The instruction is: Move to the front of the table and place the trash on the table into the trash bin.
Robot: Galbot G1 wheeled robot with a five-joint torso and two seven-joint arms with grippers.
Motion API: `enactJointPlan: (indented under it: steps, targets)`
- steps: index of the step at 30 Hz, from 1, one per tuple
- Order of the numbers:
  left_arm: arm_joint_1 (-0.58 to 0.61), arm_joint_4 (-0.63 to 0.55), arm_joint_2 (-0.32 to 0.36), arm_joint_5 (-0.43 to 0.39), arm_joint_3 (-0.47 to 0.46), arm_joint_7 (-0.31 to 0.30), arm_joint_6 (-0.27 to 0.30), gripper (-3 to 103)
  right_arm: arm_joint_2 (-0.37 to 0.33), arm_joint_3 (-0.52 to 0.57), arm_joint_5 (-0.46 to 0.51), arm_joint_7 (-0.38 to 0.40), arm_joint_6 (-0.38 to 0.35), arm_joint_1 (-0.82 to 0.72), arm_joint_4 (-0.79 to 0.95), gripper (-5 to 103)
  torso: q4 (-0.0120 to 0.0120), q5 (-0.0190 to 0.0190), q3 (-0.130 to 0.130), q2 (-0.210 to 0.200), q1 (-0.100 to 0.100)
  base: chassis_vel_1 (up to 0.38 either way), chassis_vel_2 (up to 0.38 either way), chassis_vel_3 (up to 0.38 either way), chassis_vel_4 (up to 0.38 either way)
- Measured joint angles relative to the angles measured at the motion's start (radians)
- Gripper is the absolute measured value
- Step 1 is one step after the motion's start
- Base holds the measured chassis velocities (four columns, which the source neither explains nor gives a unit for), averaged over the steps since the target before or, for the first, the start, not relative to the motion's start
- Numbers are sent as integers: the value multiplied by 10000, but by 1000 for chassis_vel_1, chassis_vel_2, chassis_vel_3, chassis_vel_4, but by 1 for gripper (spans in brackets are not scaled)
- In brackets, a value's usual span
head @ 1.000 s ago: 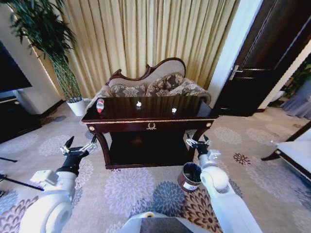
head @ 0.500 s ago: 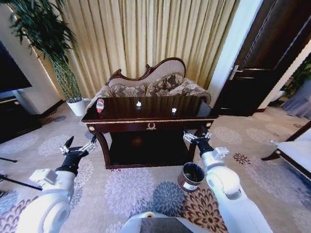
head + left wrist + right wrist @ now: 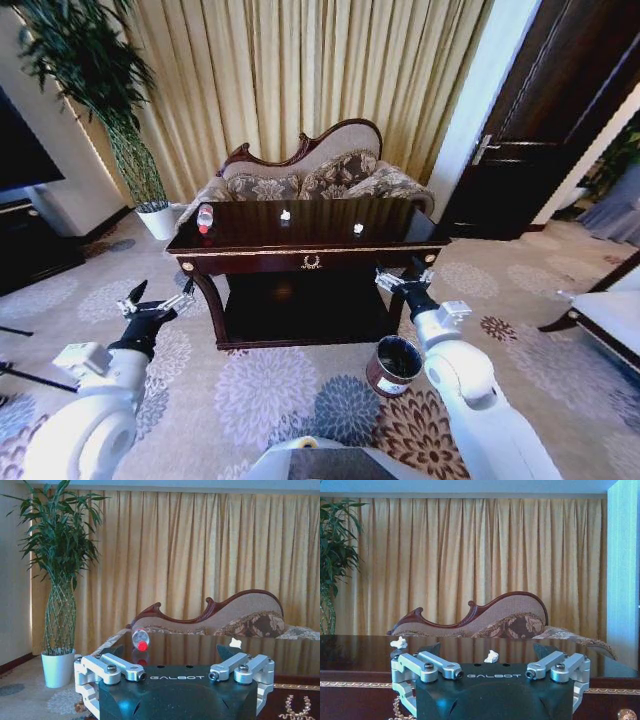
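Note:
The dark glossy table (image 3: 250, 262) stands straight ahead. On its top lie the trash: a clear bottle with a red cap (image 3: 205, 217) at the left end, a white paper wad (image 3: 285, 214) near the middle and another wad (image 3: 358, 228) to the right. The brown trash bin (image 3: 393, 365) sits on the carpet by the table's front right leg. My right gripper (image 3: 404, 277) hangs open just in front of the table's right front corner, above the bin. My left gripper (image 3: 158, 300) is open, raised above table-top height in front of the table's left end. The left wrist view shows the bottle (image 3: 140, 639); the right wrist view shows both wads (image 3: 398, 642) (image 3: 491, 656).
A carved sofa (image 3: 320, 170) stands behind the table against gold curtains. A tall plant in a white pot (image 3: 158, 220) is at the back left, with a black TV cabinet (image 3: 30, 245) further left. A dark door (image 3: 540, 120) is on the right.
My right gripper has risen and moved forward to the table's right front corner. The left gripper has shifted slightly to the left. The trash and the bin have not moved.

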Motion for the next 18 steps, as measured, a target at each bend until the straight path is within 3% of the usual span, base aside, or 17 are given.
enactJointPlan:
  steps: [18]
  targets:
    - [90,-1,-89,107,2,0,-75,100,-80,-76,96,6,-154,13,151,100,-1,0,2,-3,4,-155,159,159,-144]
